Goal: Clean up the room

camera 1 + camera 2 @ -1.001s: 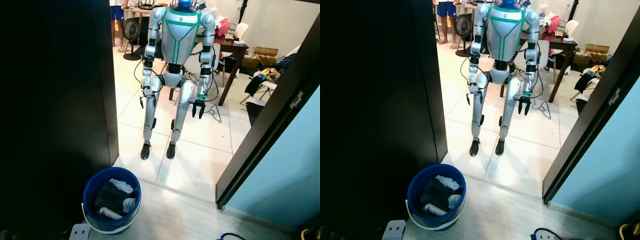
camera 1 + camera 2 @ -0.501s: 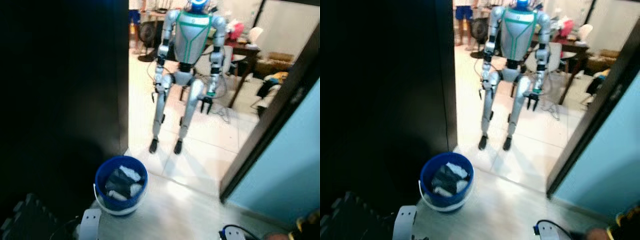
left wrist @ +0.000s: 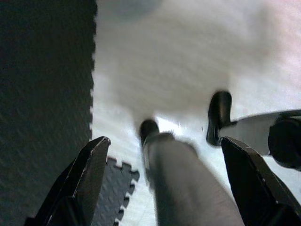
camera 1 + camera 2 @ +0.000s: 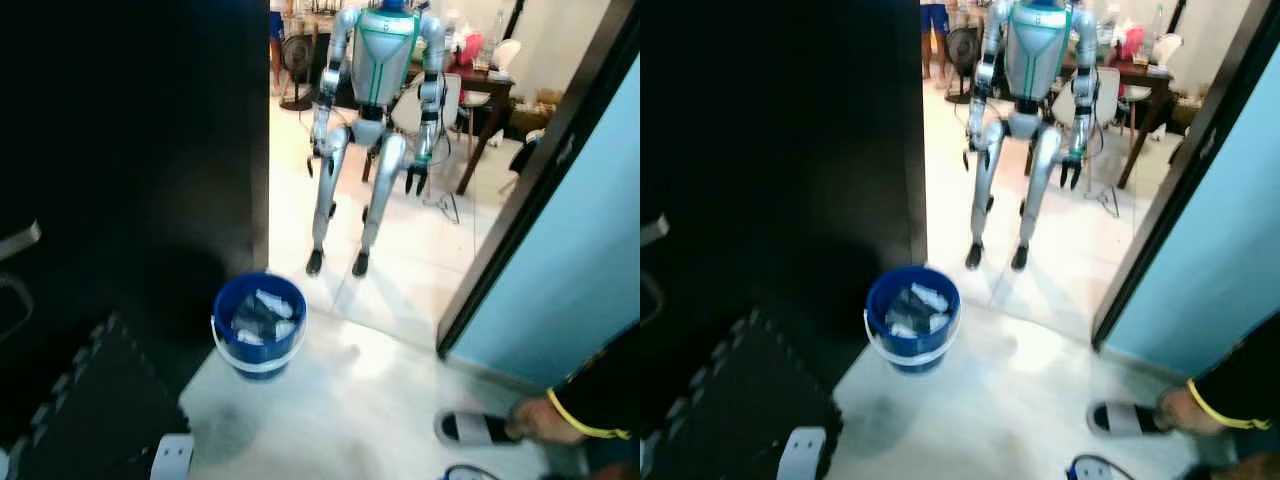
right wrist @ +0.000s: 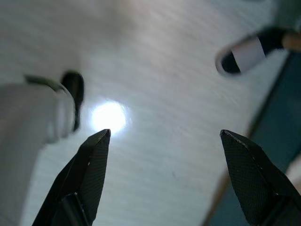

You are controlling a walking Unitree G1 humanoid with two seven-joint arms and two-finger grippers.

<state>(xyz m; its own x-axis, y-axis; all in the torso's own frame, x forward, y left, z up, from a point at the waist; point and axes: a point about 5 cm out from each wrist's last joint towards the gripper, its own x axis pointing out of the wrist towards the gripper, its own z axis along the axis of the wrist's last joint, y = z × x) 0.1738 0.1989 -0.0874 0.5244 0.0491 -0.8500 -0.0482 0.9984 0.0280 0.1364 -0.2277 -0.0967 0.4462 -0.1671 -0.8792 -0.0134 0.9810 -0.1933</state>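
- pale floor point(image 4: 370, 400) runs from the near room through a doorway into a bright tiled room beyond; a black wall panel point(image 4: 130, 150) stands on the left and a dark door edge with a light blue wall point(image 4: 580, 230) on the right.
- blue bucket point(image 4: 259, 322) stands upright on the pale floor just beside the black panel, near the doorway; it has a white handle hanging down over its front and holds crumpled dark and white items, too blurred to name.
- dark foam mat point(image 4: 90, 410) with toothed edges lies on the near left, close to the bucket but apart from it.
- second silver humanoid robot point(image 4: 375, 120) with green trim stands in the far room, arms hanging at its sides.
- dark table point(image 4: 480, 95) with clutter stands far right, behind that robot.
- person's foot in a black-and-white slipper point(image 4: 480, 428) rests on the floor at near right.
- left gripper point(image 3: 164, 174) hangs above the floor and mat edge, fingers spread wide, holding nothing.
- right gripper point(image 5: 164, 169) hangs above the bare floor, fingers likewise spread wide and empty; the slipper point(image 5: 247, 52) lies beyond it.
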